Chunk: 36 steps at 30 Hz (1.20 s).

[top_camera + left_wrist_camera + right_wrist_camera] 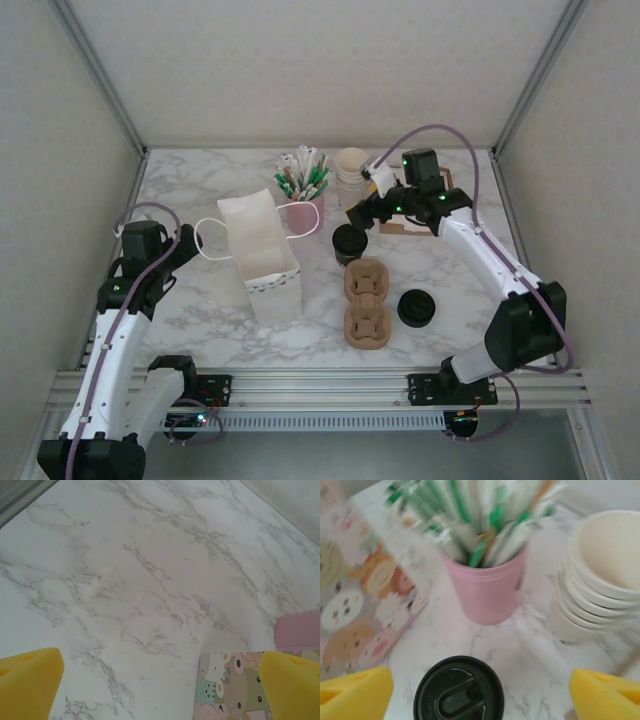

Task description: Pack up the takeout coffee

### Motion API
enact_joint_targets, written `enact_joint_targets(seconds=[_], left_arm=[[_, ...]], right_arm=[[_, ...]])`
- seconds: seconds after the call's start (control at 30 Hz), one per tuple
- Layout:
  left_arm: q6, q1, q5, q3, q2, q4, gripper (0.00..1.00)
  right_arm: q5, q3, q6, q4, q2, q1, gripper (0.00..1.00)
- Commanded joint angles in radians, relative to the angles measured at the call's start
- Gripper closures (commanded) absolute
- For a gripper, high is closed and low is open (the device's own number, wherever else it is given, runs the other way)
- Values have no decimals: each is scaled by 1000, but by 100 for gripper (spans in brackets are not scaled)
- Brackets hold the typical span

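Observation:
The takeout coffee point(349, 243), a black cup under a round black lid point(458, 690), stands upright on the marble table just behind the brown cardboard carrier point(366, 303). My right gripper point(362, 214) hovers over it, open. In the right wrist view its yellow fingertips point(355, 692) stand wide on either side of the lid without touching it, and the lid sits left of the midpoint point(480, 700). My left gripper point(192, 240) is open at the table's left, its yellow pads point(27, 682) over bare marble. The white paper bag point(262, 258) stands beside it, its cartoon print point(235, 687) between the fingers.
A pink cup of wrapped straws point(303, 190) and a stack of lidless cream cups point(352, 172) stand close behind the coffee. A pile of black lids point(416, 308) lies right of the carrier. A brown holder point(420, 226) sits under the right arm.

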Motion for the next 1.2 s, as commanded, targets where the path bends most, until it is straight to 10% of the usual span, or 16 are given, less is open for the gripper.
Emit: enact_joint_targets(seconds=[0.0,0.2,0.53,1.17], left_arm=[[7,11,-11,-8,-15,3,0],[3,11,-20,-2,-24,-6,0],[2,11,-53,5,-43,-24,0],[2,11,-53,-7,-48,-16,0]], right_arm=[[287,128,367,-224,-32,-4,19],[443,103,689,-498,-118,45,28],[562,-230,1066,-485,-268,420,36],[704,-272,1149,-449,-48,585,51]])
